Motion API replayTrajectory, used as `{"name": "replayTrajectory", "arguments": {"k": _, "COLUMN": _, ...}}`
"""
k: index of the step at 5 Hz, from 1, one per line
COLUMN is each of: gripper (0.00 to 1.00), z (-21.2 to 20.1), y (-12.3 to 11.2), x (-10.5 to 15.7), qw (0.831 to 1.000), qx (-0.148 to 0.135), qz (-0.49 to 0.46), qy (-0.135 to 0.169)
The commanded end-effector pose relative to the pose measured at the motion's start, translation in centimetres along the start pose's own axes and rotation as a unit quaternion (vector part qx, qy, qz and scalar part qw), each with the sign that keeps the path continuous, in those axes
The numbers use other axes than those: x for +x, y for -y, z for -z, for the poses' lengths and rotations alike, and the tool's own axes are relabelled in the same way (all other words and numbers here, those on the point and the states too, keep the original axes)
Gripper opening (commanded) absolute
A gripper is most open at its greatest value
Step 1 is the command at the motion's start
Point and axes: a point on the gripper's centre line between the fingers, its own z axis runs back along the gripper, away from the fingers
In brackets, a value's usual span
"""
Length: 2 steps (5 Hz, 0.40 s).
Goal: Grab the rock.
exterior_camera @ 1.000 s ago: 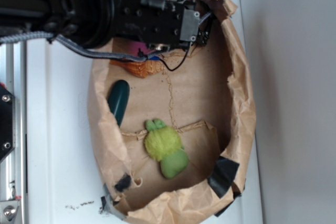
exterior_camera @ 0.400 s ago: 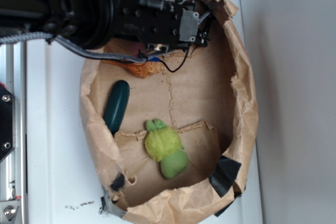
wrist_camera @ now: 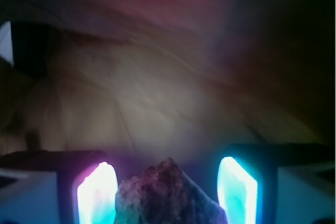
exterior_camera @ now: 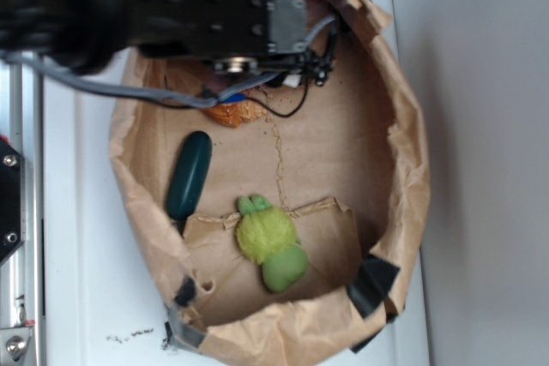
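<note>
Currently the gripper [wrist_camera: 168, 192] sits at the far end of the paper bag [exterior_camera: 403, 169], arm blurred overhead. From the wrist, the rock [wrist_camera: 170, 195] lies between the two glowing fingers [wrist_camera: 97, 192], seemingly held, though contact is unclear. Nearer lie a dark green oblong [exterior_camera: 189, 176] at left, a green plush toy [exterior_camera: 271, 243], and an orange shell [exterior_camera: 233, 112] beside the arm.
</note>
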Motion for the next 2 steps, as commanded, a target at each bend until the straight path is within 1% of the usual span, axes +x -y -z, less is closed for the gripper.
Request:
{"name": "replayTrajectory", "arguments": {"k": 1, "gripper": 0.00, "z": -8.9, "y": 1.8, "x": 0.2, "qw": 0.988, "qx": -0.110, "qz": 0.107, "qy": -0.002}}
{"name": "replayTrajectory", "arguments": {"k": 2, "gripper": 0.00, "z": -10.2, "y": 2.2, "x": 0.0, "qw": 0.988, "qx": -0.103, "qz": 0.115, "qy": -0.013}}
